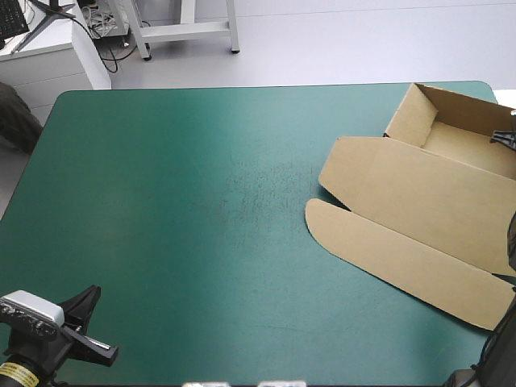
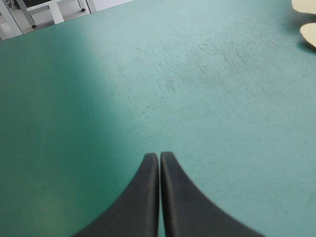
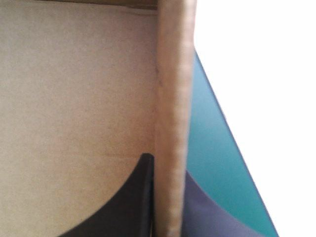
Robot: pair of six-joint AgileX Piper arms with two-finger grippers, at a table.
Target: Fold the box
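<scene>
Brown board box (image 1: 419, 201) lies on the bench's right side, well apart from the left arm. Its open tray (image 1: 459, 121) sits in the far right corner with walls raised. The lid (image 1: 403, 193) lies flat on the teal-green cover (image 1: 201, 201), reaching toward the bench's middle, with 1 rounded flap (image 1: 387, 250) along its near side.

Left arm: we see it low at the near left corner of the bench, aimed out across the bare cover. The left end effector (image 2: 159, 157) is closed, its 2 black fingers (image 2: 140, 197) meeting in 1 pointed arch with nothing between them. It hangs over empty cover, and only 2 pale bits of the box show far ahead of it, off to one side.

Right arm: in the high view we get only dark bits of it at the bench's right edge, by the tray. In its own wrist view the right end effector (image 3: 170, 168) is pinched on an upright wall (image 3: 173, 98) of the box, seen edge-on. 1 finger (image 3: 133, 197) is on the brown inner side and the other is on the outer side, over the cover near the bench's edge. Brown board fills the area beside the inner finger.
</scene>
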